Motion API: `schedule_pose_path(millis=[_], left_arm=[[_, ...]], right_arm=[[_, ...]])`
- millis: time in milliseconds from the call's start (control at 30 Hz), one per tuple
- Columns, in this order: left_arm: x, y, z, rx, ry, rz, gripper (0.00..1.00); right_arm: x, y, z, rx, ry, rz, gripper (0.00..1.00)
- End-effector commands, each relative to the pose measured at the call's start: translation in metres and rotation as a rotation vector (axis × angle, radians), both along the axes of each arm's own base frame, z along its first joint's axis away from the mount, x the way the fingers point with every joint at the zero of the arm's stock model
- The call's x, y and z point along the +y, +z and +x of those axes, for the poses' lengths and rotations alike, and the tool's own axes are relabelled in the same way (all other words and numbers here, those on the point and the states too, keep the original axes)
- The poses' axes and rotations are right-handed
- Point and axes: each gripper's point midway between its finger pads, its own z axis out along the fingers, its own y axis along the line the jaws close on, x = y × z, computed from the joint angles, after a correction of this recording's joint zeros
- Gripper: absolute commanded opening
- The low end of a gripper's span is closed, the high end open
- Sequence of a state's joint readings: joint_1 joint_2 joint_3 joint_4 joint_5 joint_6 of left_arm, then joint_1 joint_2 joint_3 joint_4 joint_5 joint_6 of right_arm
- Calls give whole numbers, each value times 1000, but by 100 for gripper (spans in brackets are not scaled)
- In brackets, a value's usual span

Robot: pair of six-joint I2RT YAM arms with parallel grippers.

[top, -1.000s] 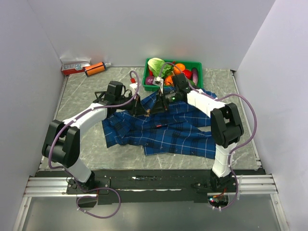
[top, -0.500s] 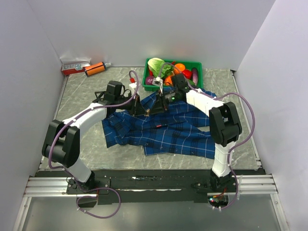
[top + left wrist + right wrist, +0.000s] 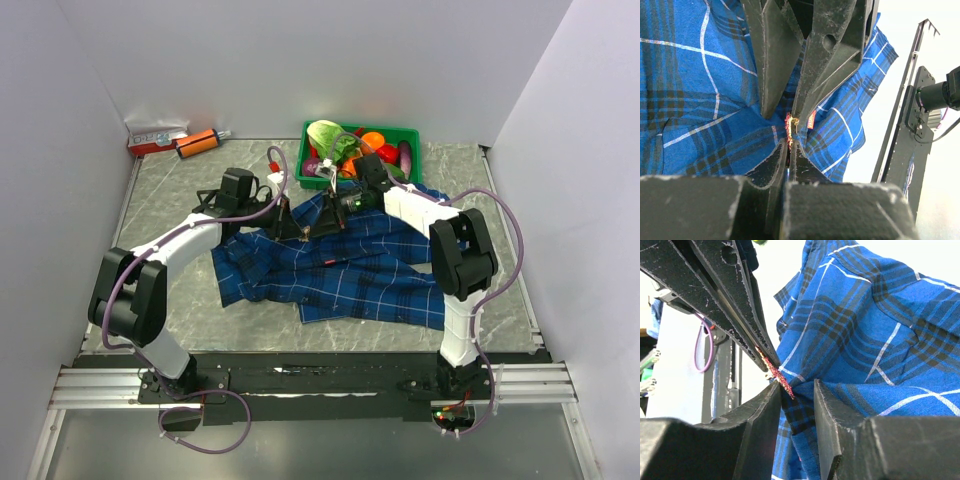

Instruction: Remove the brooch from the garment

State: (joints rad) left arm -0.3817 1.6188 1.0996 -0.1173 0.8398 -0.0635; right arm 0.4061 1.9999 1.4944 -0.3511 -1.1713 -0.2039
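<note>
Gold brooch pinched by left pincer; right pincer (part-open) straddles it.

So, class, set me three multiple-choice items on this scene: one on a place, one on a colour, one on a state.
1. Where is the green bin?
A. at the far edge, beyond the shirt
B. at the near edge
C. on the shirt

2. What colour is the shirt?
A. plain red
B. blue plaid
C. white

3. How is the left tool?
A. wide open
B. out of view
C. shut on the brooch

Answers:
1 A, the top view shows it past the shirt by the back wall.
2 B, light check lines cross blue cloth.
3 C, its wrist view shows both fingers pinched together on the brooch.
</note>
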Motion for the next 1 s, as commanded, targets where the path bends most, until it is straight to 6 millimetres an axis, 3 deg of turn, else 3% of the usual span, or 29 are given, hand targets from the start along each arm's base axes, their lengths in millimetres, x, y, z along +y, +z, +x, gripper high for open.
schedule_pose_path(millis=[0,267,567,967], left_arm=[[-8,19,0,-46,-53,-50,1],[-1,20,4,-42,-50,-55,1],[-2,20,5,-41,-48,-60,1],[-2,22,2,-42,-55,-65,1]], right_arm=[[7,17,14,-79,5,36,39],[-8,18,1,-95,70,49,41],[-1,25,2,-81,86,75,45],[7,19,2,-82,100,59,45]])
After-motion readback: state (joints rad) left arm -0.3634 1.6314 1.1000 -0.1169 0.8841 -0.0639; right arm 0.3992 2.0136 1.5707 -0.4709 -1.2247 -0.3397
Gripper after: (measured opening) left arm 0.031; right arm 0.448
